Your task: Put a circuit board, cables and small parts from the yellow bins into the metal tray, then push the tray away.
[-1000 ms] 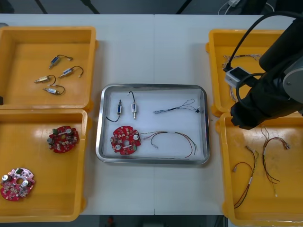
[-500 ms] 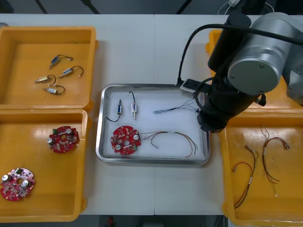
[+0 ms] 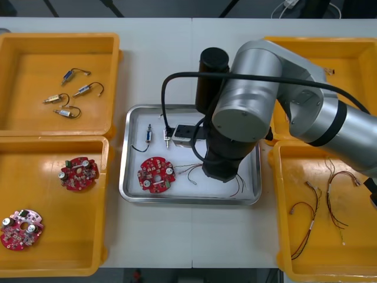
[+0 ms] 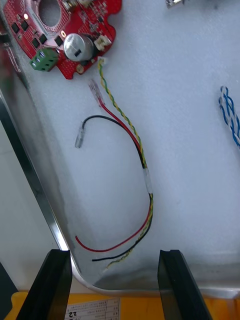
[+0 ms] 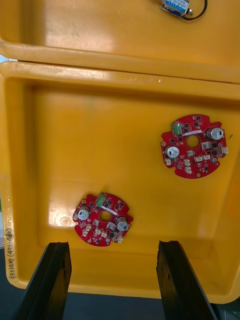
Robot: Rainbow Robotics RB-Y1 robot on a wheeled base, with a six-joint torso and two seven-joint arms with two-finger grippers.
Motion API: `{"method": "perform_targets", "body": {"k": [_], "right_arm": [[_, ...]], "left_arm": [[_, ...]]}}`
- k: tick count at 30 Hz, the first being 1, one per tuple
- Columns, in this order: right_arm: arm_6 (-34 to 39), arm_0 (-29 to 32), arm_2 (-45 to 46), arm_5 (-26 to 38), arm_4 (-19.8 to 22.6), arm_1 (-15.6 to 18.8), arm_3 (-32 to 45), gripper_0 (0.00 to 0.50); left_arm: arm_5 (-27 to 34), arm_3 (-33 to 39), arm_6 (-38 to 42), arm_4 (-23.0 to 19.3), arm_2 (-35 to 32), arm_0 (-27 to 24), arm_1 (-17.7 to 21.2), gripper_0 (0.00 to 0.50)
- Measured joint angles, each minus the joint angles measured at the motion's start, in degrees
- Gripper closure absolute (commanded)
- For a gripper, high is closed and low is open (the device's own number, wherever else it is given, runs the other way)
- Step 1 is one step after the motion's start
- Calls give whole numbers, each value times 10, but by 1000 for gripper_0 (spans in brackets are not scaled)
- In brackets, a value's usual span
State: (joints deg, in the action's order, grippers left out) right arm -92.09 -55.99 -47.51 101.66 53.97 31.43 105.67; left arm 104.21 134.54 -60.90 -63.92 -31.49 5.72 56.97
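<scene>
Silver right arm [image 3: 253, 100] (black cable [image 3: 163, 97] looped alongside), black fingers [image 4: 52, 285].

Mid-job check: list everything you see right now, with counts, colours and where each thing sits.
yellow bins: four, yellow, two at each side of the table.
metal tray: one, shiny rim, white inside, between the bins.
circuit boards: three, red; one in the tray, two in the near left bin.
small metal parts: six, metal; two in the tray, four in the far left bin.
red and yellow cable: one, in the tray beside the board.
blue and white cable: one, in the tray.
loose cables: a few, red and dark, near right bin.
right gripper: open, over the tray's right side.
left gripper: open, above the near left bin.
</scene>
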Motion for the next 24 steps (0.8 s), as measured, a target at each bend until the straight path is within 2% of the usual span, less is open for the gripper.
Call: {"method": "perform_targets", "body": {"k": [9, 13, 24], "right_arm": [[0, 0, -60, -1, -55, -49, 0, 0], [0, 0, -93, -5, -94, -64, 0, 0], [0, 45, -130, -7, -168, -78, 33, 0]], "left_arm": [[0, 4, 0, -3, 0, 2, 0, 0], [0, 4, 0, -3, 0, 2, 0, 0], [0, 4, 0, -3, 0, 2, 0, 0]]}}
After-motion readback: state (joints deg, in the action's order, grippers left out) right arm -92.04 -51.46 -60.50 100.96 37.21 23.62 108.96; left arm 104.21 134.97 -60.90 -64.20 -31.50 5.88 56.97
